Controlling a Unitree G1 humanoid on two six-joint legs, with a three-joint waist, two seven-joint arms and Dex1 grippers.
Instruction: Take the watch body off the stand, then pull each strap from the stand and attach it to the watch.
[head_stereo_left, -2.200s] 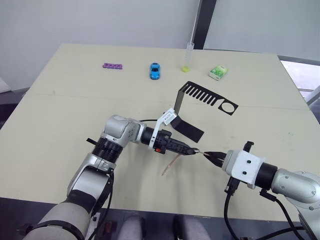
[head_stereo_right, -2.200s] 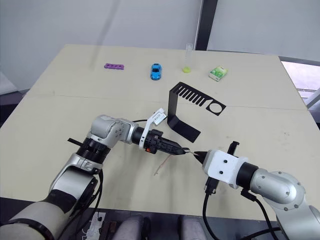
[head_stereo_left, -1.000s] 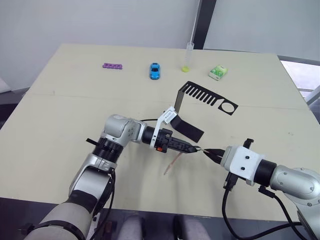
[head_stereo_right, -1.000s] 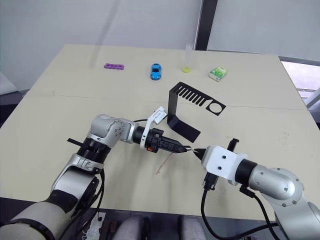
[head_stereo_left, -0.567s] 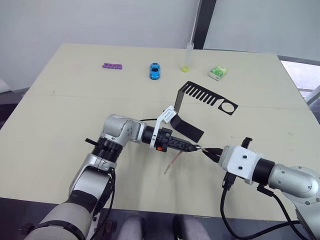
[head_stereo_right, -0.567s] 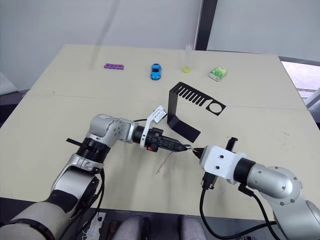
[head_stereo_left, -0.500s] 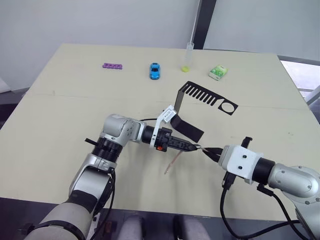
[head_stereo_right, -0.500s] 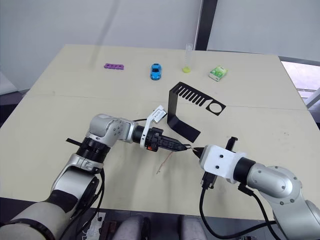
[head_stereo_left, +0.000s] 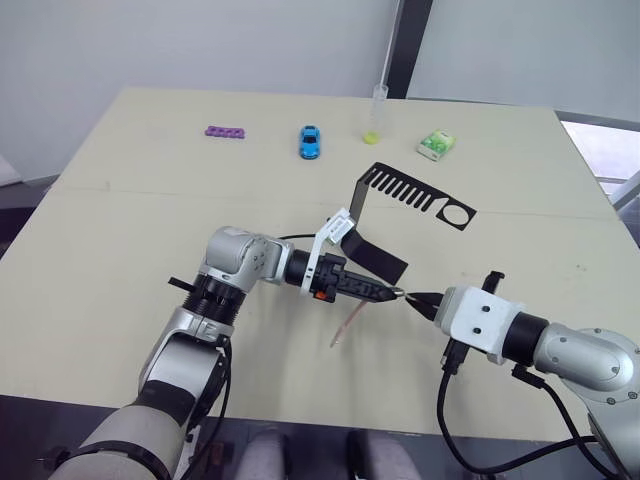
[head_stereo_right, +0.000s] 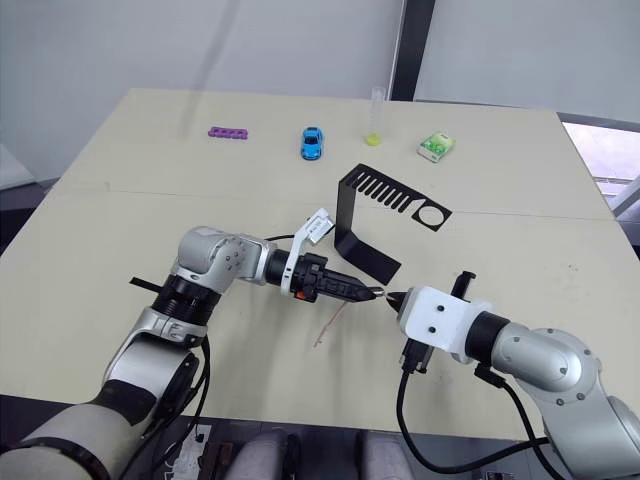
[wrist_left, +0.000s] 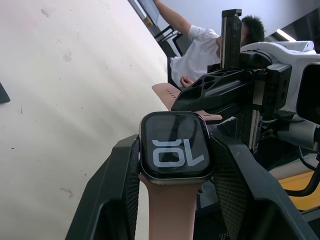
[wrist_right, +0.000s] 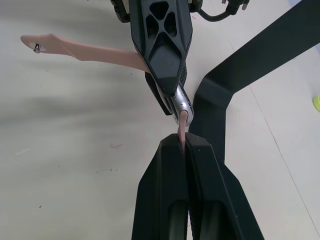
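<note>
Spanning beige table (head_stereo_left: 130, 200), grey wall behind, left jaws (wrist_left: 175, 165) clamping watch body (wrist_left: 175, 152), right jaws (wrist_right: 184, 142) pinching strap (wrist_right: 183, 125).

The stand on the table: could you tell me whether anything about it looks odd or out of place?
Nothing stands out. The stand sits upright on the table, with neither the watch body nor a strap on it.

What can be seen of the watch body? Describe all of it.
The watch body is a small rounded-square case, dark glossy screen with pale digits and a silvery metal rim. It is off the stand, clamped by its sides between the left gripper fingers, above the table. One pink-tan strap is already fixed to one end. At the other end the right gripper holds the second strap edge-on, its tip at the case's rim.
</note>
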